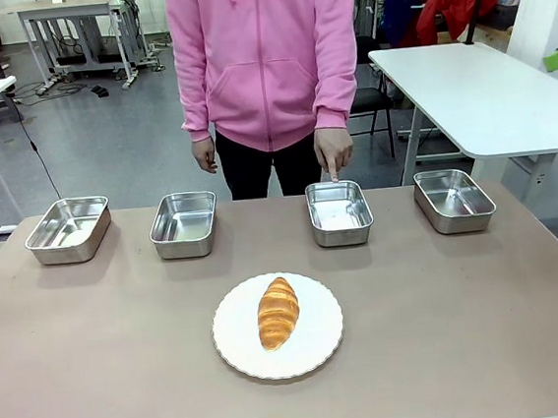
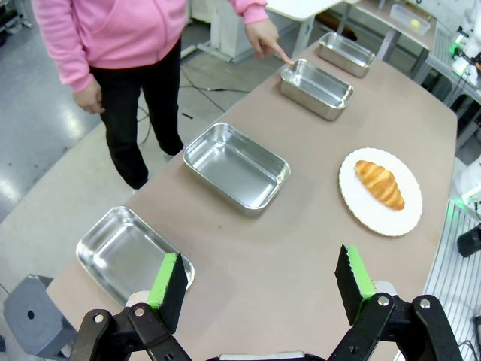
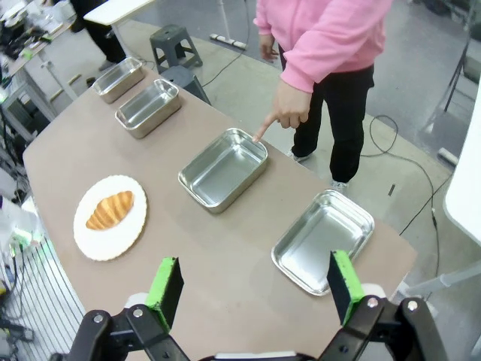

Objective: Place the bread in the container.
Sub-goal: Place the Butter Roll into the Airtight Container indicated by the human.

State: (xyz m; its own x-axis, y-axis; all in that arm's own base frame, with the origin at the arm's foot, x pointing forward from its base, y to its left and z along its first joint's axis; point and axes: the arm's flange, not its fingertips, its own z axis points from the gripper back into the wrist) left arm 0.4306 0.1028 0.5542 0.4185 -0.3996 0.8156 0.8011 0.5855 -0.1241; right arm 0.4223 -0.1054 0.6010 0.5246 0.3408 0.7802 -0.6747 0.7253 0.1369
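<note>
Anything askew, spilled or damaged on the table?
Nothing stands out. The golden-brown croissant lies whole on the round white plate, and the four steel pans sit upright and empty in a row. The person's finger points at the third steel pan from the left.

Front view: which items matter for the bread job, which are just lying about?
In play: bread; container the person's hand points at; right gripper, open; left gripper, open.
Lying about: white plate under the bread; three other pans.
</note>
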